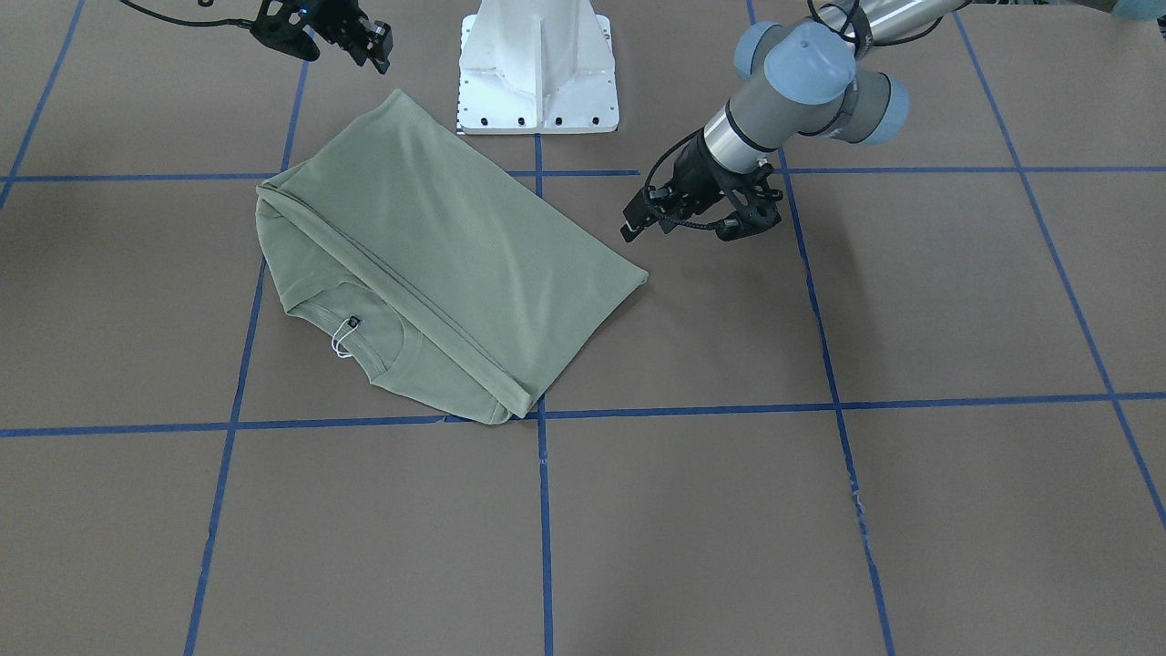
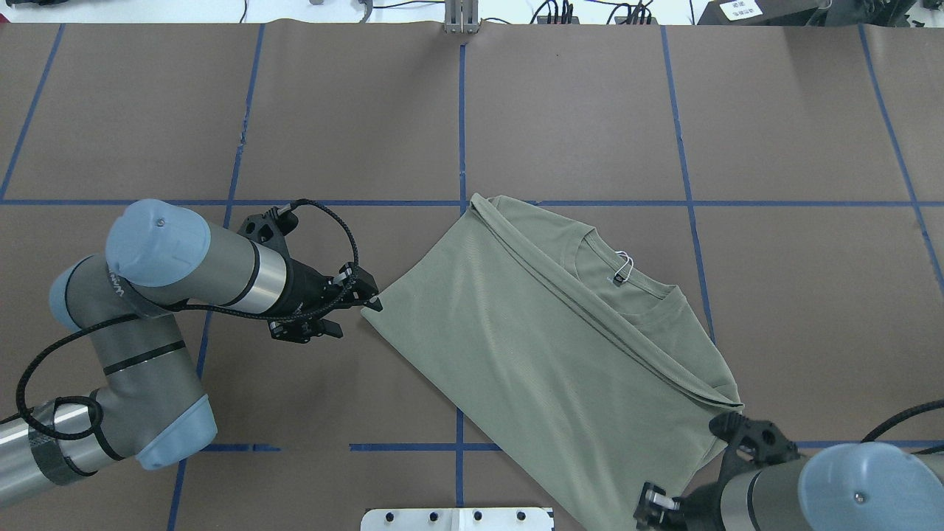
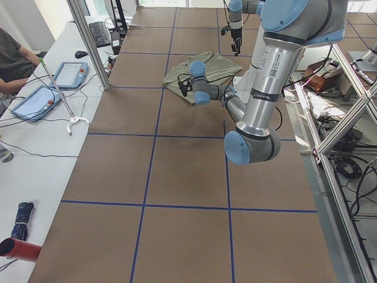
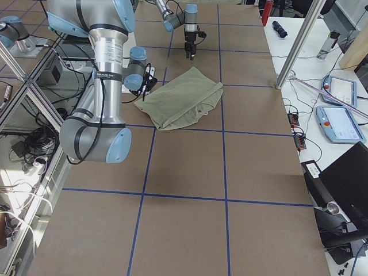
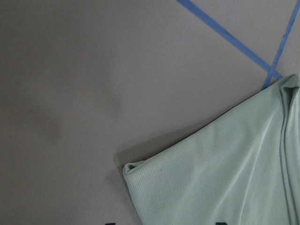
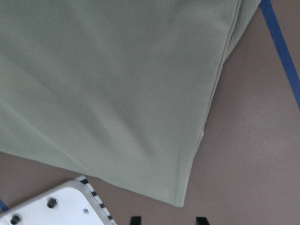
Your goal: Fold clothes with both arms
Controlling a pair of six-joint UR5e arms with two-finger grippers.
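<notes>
The shirt [image 1: 455,246] lies flat on the table [image 1: 820,528], just in front of the white pedestal [image 1: 537,68] and slanted across the grid. It is a sage-green knit, folded into a rough four-sided slab with soft, rounded fold edges; a long doubled ridge runs beside the ribbed round neckline [image 2: 640,308]. A small dark label [image 1: 353,321] sits inside the collar with a white string tag [image 1: 342,343] looped from it. Up close the cloth shows a fine ribbed weave and shallow creases.

The left gripper [image 2: 358,316] hovers just beside one pointed corner of the fold, its black fingers spread and empty. The right gripper [image 2: 653,509] is at the opposite corner near the pedestal, fingertips apart and holding nothing.

The table has a matte brown covering marked into squares by blue tape [image 1: 545,510].
</notes>
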